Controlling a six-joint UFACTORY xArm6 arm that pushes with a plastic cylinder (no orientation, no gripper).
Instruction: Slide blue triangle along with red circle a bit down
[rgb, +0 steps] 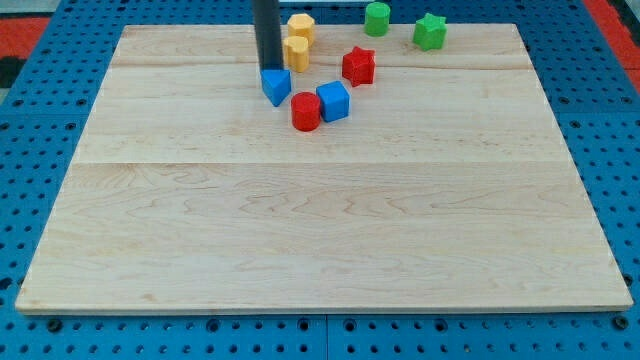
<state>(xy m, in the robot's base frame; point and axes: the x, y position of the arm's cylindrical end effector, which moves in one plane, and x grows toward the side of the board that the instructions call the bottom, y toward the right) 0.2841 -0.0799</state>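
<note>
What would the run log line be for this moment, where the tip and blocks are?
my tip: at top edge of blue triangle | red circle: lower right of triangle, apart, against blue cube | slide down: not yet evident

Straight dark rod, near-black with bluish-grey sheen, smooth and cylindrical, uniform width, no visible cables, screws or markings. Upper part cut off by top edge; my tip blunt.

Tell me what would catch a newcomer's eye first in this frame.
The dark rod comes down from the view's top, my tip right at the upper edge of the blue triangle. The blocks all crowd the board's top: the red circle below-right of the triangle touches a blue cube. The rest of the wooden board lies below them.
</note>
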